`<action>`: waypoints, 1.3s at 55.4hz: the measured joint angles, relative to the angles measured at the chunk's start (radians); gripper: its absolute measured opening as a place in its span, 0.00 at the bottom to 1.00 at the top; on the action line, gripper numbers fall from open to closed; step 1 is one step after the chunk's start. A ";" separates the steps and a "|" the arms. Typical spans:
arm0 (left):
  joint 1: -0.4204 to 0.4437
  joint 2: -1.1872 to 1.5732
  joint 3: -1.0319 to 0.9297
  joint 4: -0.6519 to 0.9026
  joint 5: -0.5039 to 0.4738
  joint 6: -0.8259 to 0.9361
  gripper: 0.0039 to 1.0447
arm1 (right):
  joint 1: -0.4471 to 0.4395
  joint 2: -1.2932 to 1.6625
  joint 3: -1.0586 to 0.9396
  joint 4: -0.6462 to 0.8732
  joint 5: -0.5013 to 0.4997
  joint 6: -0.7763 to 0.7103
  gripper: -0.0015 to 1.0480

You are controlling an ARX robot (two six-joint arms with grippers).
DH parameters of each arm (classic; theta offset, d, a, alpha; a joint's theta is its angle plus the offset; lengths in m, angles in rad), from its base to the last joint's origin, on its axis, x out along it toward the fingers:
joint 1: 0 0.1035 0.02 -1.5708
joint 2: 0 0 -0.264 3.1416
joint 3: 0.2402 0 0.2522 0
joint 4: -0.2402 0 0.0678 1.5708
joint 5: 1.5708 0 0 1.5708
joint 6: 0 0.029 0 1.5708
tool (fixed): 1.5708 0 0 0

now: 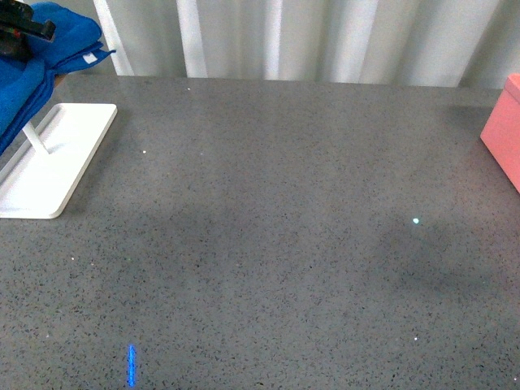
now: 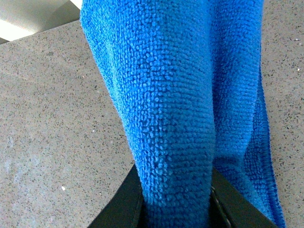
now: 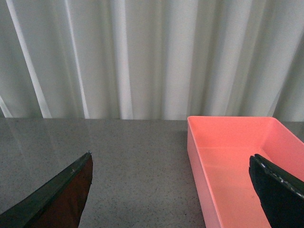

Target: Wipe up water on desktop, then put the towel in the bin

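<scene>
When viewed from the front, far left: towel (image 1: 36, 77), bright blue and thick, bunched over the far end of a white rack base (image 1: 49, 171), pinched tight in the left end effector (image 2: 175, 190) and hanging in long folds, as shown by the left wrist view. Lower left: short blue streak of light (image 1: 131, 366) on the surface (image 1: 284, 146). Middle: wide dark grey speckled stone with two faintly darker patches (image 1: 203, 219), perhaps damp, perhaps shadow; cannot tell which. No clear puddle visible. Far right: bin (image 3: 202, 180), salmon pink, straight-sided, nothing inside, well apart from the towel. Right end effector (image 3: 166, 204) spread wide, gripping nothing, facing the bin.

Judged to be at the start of the wiping step. To do it well: lift the towel clear of the rack before moving right. Lower far enough to lay the loose folds flat on the surface, not just the tip. Press lightly and sweep across both darker patches in overlapping passes. Hold the grip firm to avoid dropping the cloth mid-stroke. Check the stone from the front afterwards for leftover sheen. Leave the bin for last
</scene>
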 joint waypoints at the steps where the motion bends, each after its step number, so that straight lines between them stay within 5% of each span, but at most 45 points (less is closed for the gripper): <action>1: 0.000 0.000 0.000 0.000 -0.001 -0.001 0.19 | 0.000 0.000 0.000 0.000 0.000 0.000 0.93; 17: 0.002 -0.007 0.009 -0.012 0.008 -0.014 0.15 | 0.000 0.000 0.000 0.000 0.000 0.000 0.93; 25: 0.002 -0.048 0.024 -0.023 0.044 -0.002 0.05 | 0.000 0.000 0.000 0.000 0.000 0.000 0.93; 51: -0.013 -0.146 0.062 -0.043 0.164 -0.045 0.05 | 0.000 0.000 0.000 0.000 0.000 0.000 0.93; 72: -0.217 -0.434 -0.025 0.208 0.399 -0.217 0.05 | 0.000 0.000 0.000 0.000 0.000 0.000 0.93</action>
